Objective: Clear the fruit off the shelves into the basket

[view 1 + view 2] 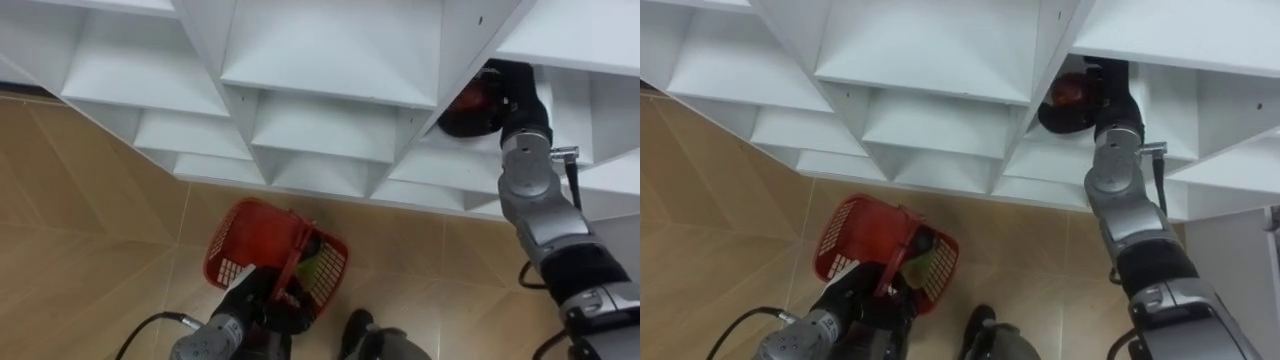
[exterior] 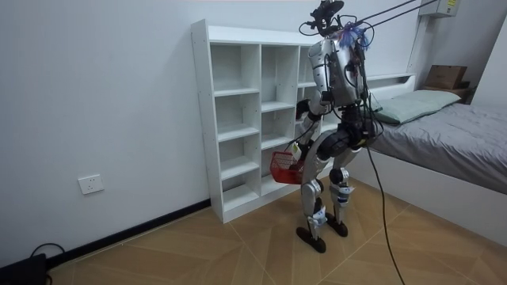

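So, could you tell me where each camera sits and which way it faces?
Left eye view: on the head, looking down at the white shelf unit; left hand grips the red basket, right hand closing round a red fruit.
Right eye view: beside it, same scene.
Room view: across the room, whole robot facing the shelf unit.
Shared: all show basket and shelf unit.

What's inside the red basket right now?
One greenish fruit and one dark fruit lie in the red basket, beside its handle. The left robot hand gripping that handle hides the basket's near corner.

In closet (image 1: 930,50): red fruit (image 1: 1068,91); in basket (image 1: 853,236): grn fruit (image 1: 923,263), dark fruit.
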